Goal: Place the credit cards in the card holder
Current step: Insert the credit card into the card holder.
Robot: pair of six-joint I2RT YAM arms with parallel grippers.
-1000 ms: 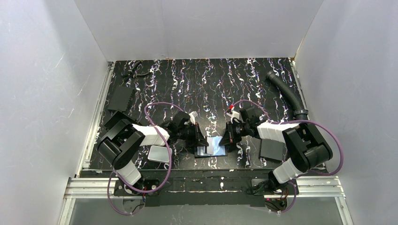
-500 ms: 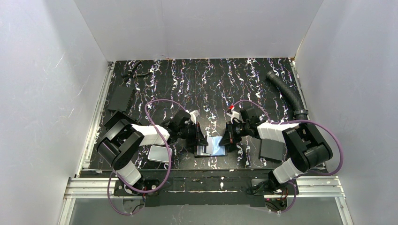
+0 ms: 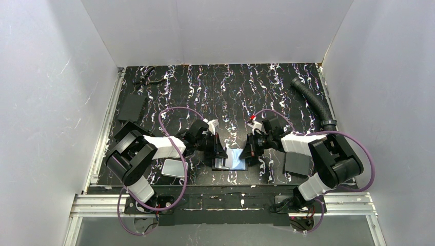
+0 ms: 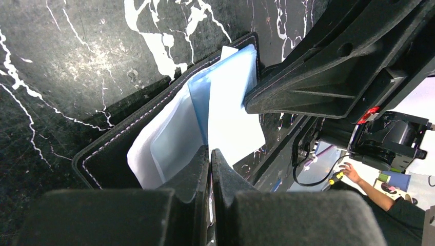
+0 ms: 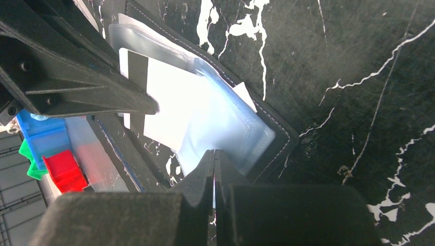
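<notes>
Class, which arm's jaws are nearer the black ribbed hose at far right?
Right. Its jaws sit right of the card holder, toward the hose; those of the left arm sit left of it, farther away.

My left end effector (image 3: pixel 221 152) and right end effector (image 3: pixel 247 152) face each other over the card holder (image 3: pixel 231 163) at lower centre of the overhead view, with only a narrow gap between them. A light grey plate (image 3: pixel 174 168) lies lower left beside my left arm, a black plate (image 3: pixel 296 163) lower right. The worktop (image 3: pixel 225 92) is open at upper middle. A hose (image 3: pixel 313 102) lines the upper right, and a second black plate (image 3: pixel 132 107) sits upper left.
</notes>
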